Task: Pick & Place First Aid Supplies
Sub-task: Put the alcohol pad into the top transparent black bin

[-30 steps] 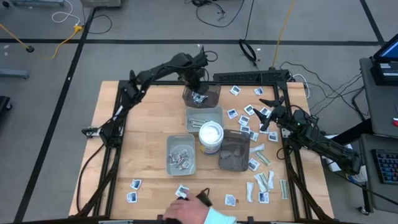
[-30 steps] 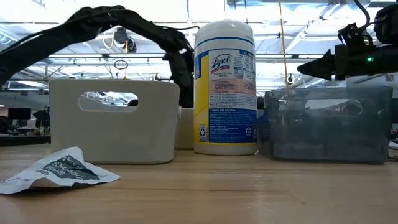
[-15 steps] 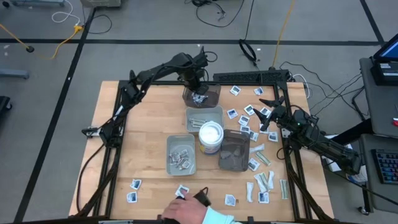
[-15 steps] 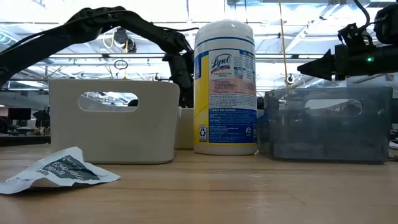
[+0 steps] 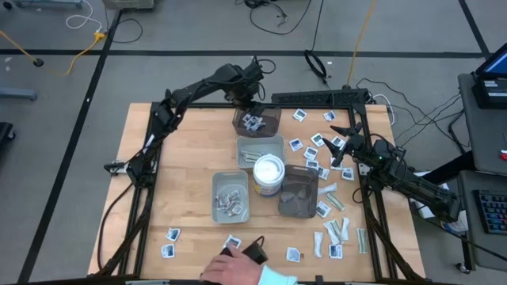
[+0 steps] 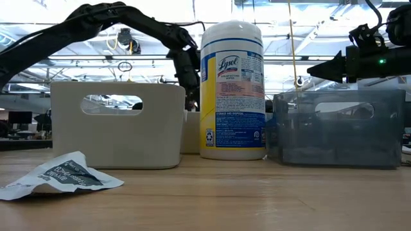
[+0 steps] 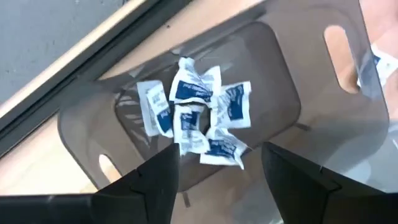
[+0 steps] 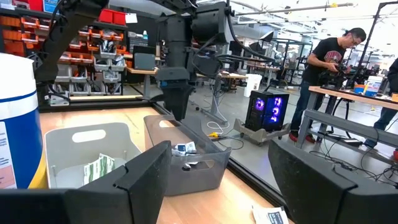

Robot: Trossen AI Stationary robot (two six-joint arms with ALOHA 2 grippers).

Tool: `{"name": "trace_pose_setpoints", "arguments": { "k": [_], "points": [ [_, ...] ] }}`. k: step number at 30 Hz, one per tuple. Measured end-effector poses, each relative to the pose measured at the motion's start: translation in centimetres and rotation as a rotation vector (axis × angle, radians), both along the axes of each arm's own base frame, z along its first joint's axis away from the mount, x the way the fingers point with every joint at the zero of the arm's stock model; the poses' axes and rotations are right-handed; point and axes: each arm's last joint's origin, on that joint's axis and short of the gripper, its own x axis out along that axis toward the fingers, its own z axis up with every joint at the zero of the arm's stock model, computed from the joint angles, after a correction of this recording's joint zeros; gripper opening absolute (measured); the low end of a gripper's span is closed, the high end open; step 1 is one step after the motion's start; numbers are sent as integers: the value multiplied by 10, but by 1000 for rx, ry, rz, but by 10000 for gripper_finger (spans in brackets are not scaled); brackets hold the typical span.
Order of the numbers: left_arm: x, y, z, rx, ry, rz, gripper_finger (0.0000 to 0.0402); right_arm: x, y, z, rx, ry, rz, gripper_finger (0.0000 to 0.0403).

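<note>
My left gripper (image 5: 247, 101) (image 7: 221, 186) hangs open above the far dark translucent tray (image 5: 268, 127) (image 7: 280, 81). Nothing is between its fingers. Several square white-and-blue packets (image 7: 199, 118) lie in a heap on that tray's floor. My right gripper (image 5: 340, 146) (image 8: 217, 186) waits open and empty over the table's right side, above loose first aid supplies (image 5: 317, 142). More packets lie near the front edge (image 5: 170, 234), and narrow pale strips (image 5: 337, 229) lie at the right front. One crumpled packet (image 6: 61, 176) lies close to the low camera.
A grey tray (image 5: 273, 141) holds pale strips, and another grey tray (image 5: 215, 207) holds packets. A second dark tray (image 5: 299, 207) and the round white tub (image 5: 268, 174) stand mid-table. A person's hand (image 5: 234, 267) reaches over the near edge.
My left gripper has risen out of the far dark tray and drawn a little toward the table's far edge. The packets in that tray now show uncovered below it. My right arm has kept still.
</note>
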Motion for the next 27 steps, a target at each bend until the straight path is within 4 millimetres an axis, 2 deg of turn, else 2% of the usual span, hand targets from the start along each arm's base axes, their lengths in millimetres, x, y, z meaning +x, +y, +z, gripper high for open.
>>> {"name": "trace_pose_setpoints", "arguments": {
  "k": [2, 11, 17, 21, 27],
  "points": [
    [-2, -2, 3, -5, 8, -5, 232, 0, 0, 0, 0, 0, 0, 263],
    [-25, -23, 41, -48, 76, 16, 225, 0, 0, 0, 0, 0, 0, 263],
    [-26, -52, 48, -91, 156, -9, 228, 0, 0, 0, 0, 0, 0, 263],
    [-30, -72, 54, -61, 166, 11, 228, 0, 0, 0, 0, 0, 0, 263],
    [-39, -115, 47, -61, 141, 7, 228, 0, 0, 0, 0, 0, 0, 263]
  ]
}}
